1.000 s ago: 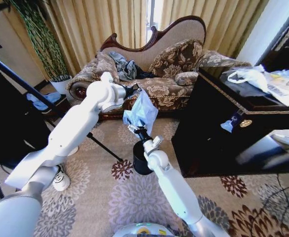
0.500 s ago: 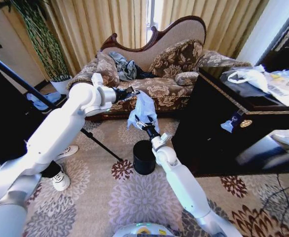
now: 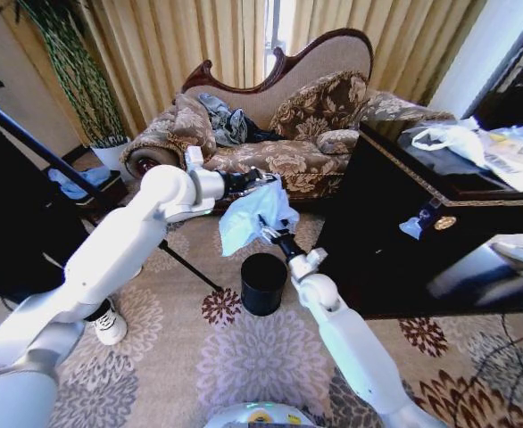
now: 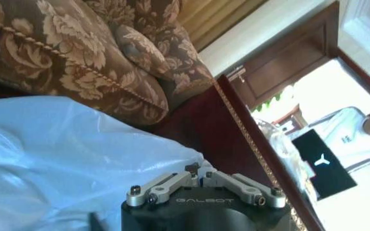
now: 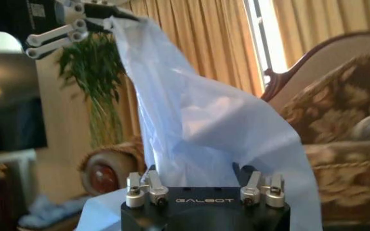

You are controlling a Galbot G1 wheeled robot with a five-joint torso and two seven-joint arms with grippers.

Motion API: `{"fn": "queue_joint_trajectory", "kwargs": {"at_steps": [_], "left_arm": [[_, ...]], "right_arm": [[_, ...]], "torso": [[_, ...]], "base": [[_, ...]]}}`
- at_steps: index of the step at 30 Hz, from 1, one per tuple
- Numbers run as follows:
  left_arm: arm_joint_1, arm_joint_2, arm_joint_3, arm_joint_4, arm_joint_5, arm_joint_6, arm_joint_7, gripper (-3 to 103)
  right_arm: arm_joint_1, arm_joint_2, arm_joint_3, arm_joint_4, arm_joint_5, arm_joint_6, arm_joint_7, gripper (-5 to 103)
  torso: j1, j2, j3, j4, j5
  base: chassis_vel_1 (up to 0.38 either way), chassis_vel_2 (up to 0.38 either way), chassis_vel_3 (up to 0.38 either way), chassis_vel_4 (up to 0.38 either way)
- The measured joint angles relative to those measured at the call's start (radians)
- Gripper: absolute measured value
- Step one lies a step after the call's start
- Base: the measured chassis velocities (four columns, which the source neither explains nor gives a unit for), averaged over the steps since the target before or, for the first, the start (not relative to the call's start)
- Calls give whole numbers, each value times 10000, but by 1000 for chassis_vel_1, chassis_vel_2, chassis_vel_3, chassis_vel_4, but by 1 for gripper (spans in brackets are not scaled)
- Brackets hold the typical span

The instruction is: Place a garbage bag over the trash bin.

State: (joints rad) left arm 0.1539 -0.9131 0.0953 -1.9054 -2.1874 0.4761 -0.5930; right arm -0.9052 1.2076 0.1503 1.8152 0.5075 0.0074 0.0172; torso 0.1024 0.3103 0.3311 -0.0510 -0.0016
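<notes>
Overhead, both arms raised, left gripper (image 3: pixel 263 180) clamping and right gripper (image 3: pixel 269 234) closing on garbage bag (image 3: pixel 251 214) above trash bin (image 3: pixel 263 283).

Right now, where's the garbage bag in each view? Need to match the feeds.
Head view: garbage bag mid-frame, above the trash bin, held by the left pincer, the right pincer closing on it.
Left wrist view: it covers the lower left, in front of the sofa.
Right wrist view: it rises through the centre.
Shared landmark: the floral sofa.

"GALBOT" on left gripper (image 4: pixel 201 177), right gripper (image 5: pixel 198 169)
</notes>
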Motion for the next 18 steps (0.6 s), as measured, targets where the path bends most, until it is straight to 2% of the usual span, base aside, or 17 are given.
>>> {"fn": "queue_joint_trajectory", "kwargs": {"at_steps": [1, 3, 6, 7, 10, 12, 15, 16, 18], "left_arm": [[175, -6, -87, -112, 8, -116, -30, 0], [421, -1, -187, -265, 10, -234, -92, 0], [1275, 118, -568, -766, 14, -615, -249, 0], [1275, 118, -568, -766, 14, -615, -249, 0], [2060, 238, -909, -1136, 65, -920, -309, 0], [2320, 296, -1028, -1251, 84, -982, -301, 0], [3094, 493, -1533, -1524, 99, -1009, -289, 0], [3094, 493, -1533, -1524, 99, -1009, -289, 0], [3623, 705, -1864, -1624, 126, -976, -150, 0]], "right_arm": [[-183, -194, 150, 169, -156, -23, -17, 61], [-399, -422, 326, 379, -310, -29, -72, 61], [-1045, -967, 744, 1050, -473, -31, -315, 50], [-1045, -967, 744, 1050, -473, -31, -315, 50], [-1515, -1208, 897, 1454, -552, 49, -512, 37], [-1652, -1231, 905, 1521, -626, 110, -563, 37], [-2114, -1120, 758, 1652, -841, 312, -589, 26], [-2114, -1120, 758, 1652, -841, 312, -589, 26], [-2408, -877, 492, 1591, -1112, 649, -584, 18]], "torso": [[0, 1, 0, -1, 4], [0, 0, 0, 0, 4], [-1, 1, 0, 2, 3], [-1, 1, 0, 2, 3], [-1, 1, 0, 2, -1], [-1, 1, 0, 2, 2], [-2, 1, 0, 2, 0], [-2, 1, 0, 2, 0], [-2, 1, 1, 2, -5]], "base": [[0, 0, 0, 0], [0, 0, 0, 0], [0, 0, 0, 0], [0, 0, 0, 0], [0, 0, 0, 0], [0, 0, 0, 0], [0, 0, 0, 0], [0, 0, 0, 0], [0, 0, 0, 0]]}}
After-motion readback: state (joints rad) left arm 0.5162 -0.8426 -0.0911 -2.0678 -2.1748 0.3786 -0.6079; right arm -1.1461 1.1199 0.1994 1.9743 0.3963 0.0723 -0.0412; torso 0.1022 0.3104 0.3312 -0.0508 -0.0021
